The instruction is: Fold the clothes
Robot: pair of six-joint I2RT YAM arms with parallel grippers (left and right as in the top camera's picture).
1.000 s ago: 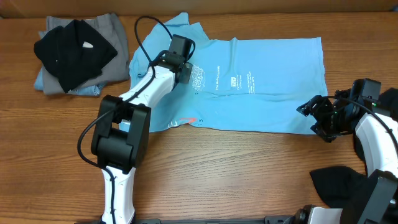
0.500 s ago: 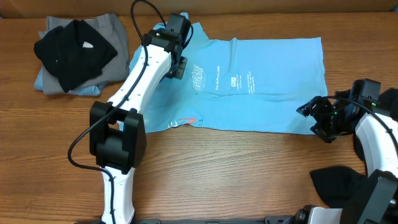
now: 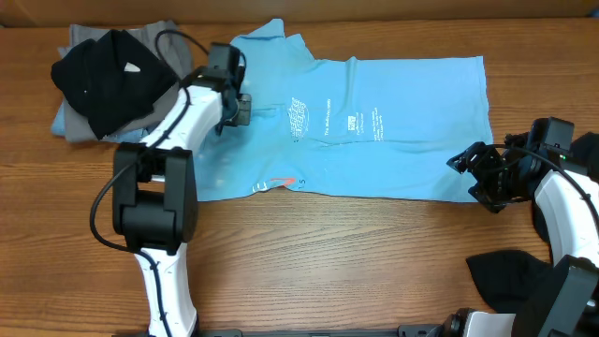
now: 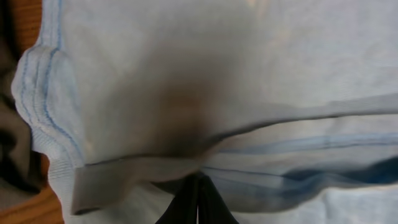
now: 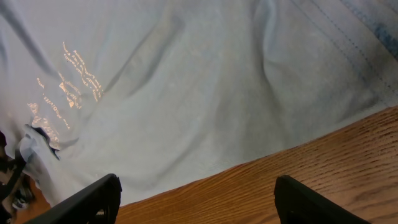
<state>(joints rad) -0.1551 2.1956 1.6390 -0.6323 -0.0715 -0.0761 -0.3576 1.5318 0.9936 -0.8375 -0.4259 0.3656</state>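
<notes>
A light sky-blue T-shirt (image 3: pixel 393 122) with white and coral-red lettering lies spread flat across the middle of the table. My left gripper (image 3: pixel 238 107) is at the shirt's left end, near the ribbed collar (image 4: pixel 53 124). In the left wrist view its fingers (image 4: pixel 199 186) are closed together, and creases in the blue fabric (image 4: pixel 186 74) run into the tips. My right gripper (image 3: pixel 475 178) is open and empty at the shirt's front right corner. In the right wrist view its fingers (image 5: pixel 199 202) straddle bare wood just off the shirt's edge (image 5: pixel 186 93).
A pile of other clothes sits at the back left: a black garment (image 3: pixel 110 77) on top, grey (image 3: pixel 176 56) and pale blue (image 3: pixel 67 124) beneath. Another black cloth (image 3: pixel 510 276) lies at the front right by the right arm's base.
My left arm swung from the shirt's printed middle up toward the back edge, then left to the collar end. The right arm and the shirt's right half have not moved.
</notes>
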